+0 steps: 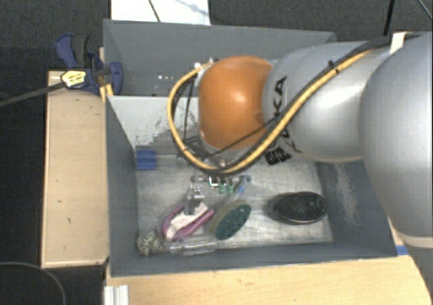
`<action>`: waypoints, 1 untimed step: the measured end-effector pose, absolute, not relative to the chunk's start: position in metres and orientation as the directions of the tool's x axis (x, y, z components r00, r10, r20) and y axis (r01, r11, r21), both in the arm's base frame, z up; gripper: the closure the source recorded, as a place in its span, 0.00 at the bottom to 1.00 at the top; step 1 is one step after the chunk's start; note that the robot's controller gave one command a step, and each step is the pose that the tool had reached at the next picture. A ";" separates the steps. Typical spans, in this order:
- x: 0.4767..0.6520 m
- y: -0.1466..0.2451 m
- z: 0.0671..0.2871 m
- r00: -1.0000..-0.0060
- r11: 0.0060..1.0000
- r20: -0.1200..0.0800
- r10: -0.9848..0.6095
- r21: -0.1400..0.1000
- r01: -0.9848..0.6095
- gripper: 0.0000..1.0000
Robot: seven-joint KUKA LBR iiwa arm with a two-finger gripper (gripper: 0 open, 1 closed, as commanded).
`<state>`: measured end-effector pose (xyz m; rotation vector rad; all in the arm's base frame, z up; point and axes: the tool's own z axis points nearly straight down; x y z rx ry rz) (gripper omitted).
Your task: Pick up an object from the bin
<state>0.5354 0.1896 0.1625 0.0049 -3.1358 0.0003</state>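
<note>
Now, my grey bin (123, 189) holds a blue block (145, 159) at left, a pink-and-white bundle (185, 222), a dark green disc (232, 221) and a black oval (298, 207) at right. The claw (203, 189) hangs above the bundle; apart or together, I cannot tell.

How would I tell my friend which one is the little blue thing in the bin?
Find the grey bin and follow its left wall towards the back. The blue block sits there alone on the floor, away from the heap at the front. Unlike them, it is blue and square-edged.
</note>
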 end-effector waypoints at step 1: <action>0.515 0.139 0.081 -0.997 0.997 -0.007 -0.073 0.002 -0.073 0.00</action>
